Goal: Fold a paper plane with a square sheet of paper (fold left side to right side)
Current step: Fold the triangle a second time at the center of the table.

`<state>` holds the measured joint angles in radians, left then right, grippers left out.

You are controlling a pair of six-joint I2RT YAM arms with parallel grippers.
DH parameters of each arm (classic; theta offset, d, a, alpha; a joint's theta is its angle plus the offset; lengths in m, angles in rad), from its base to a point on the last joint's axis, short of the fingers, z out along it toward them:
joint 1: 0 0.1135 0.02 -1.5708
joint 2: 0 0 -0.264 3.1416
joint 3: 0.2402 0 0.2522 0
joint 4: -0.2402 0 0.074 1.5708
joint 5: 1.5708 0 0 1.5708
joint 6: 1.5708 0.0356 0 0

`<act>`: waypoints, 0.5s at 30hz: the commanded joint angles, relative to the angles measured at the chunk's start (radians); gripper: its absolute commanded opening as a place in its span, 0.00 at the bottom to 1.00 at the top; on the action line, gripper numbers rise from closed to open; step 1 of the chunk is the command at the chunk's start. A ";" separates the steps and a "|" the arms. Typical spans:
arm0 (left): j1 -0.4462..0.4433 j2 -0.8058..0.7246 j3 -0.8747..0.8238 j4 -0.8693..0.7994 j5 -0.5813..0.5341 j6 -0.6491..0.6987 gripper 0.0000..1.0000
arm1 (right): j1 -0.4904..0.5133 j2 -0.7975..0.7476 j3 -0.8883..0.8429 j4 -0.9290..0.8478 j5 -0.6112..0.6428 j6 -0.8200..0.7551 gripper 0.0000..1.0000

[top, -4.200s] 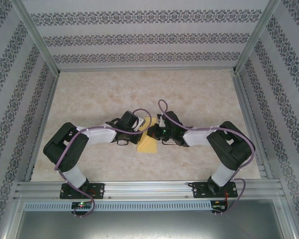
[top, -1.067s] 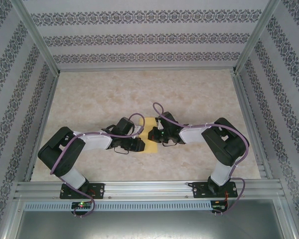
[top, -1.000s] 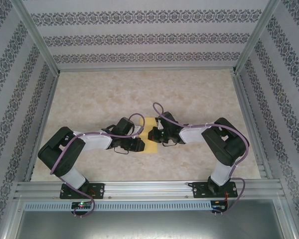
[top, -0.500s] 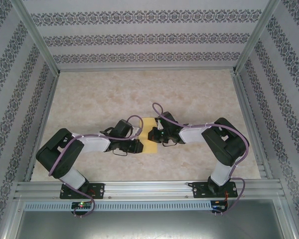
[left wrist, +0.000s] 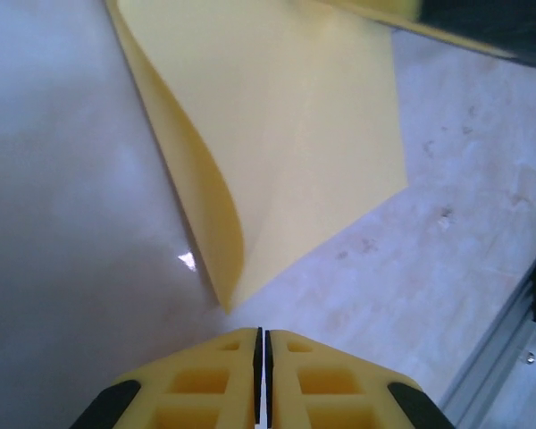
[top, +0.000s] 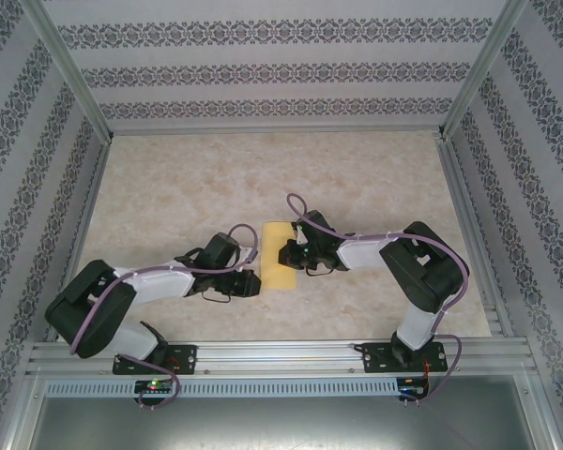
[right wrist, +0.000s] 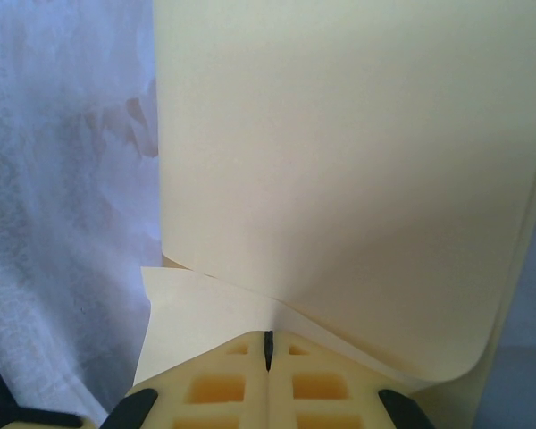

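Observation:
The square sheet of paper (top: 273, 272) lies folded over itself as a tall yellow strip mid-table between the arms. In the left wrist view the paper (left wrist: 295, 134) has a rounded, uncreased fold along its left side, and its near corner sits just ahead of my left gripper (left wrist: 261, 332). That gripper (top: 254, 281) is slightly open and empty, just left of the strip's near end. My right gripper (top: 284, 253) is shut, with its tips resting on the strip's right edge. In the right wrist view, the paper's upper layer (right wrist: 339, 161) lifts up just beyond the right gripper (right wrist: 268, 338).
An aluminium rail (top: 281, 356) runs along the near table edge and shows at the lower right of the left wrist view (left wrist: 509, 357). Side rails and patterned walls (top: 263, 70) enclose the marbled tabletop (top: 263, 169).
My left arm has drawn back to the left and toward the near edge, off the paper, its jaws opening a little. More of the yellow strip shows. The right gripper has stayed put.

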<state>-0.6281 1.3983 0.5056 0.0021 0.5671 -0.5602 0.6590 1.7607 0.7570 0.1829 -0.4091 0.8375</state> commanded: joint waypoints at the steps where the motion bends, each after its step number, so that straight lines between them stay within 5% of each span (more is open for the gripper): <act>1: 0.009 -0.086 0.030 -0.072 -0.015 -0.006 0.14 | 0.001 0.020 -0.001 -0.064 0.041 -0.018 0.00; 15: 0.014 0.091 0.125 -0.031 -0.021 0.053 0.13 | 0.006 0.025 0.001 -0.062 0.036 -0.017 0.00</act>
<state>-0.6212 1.4792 0.6048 -0.0391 0.5667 -0.5465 0.6590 1.7607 0.7574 0.1829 -0.4091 0.8375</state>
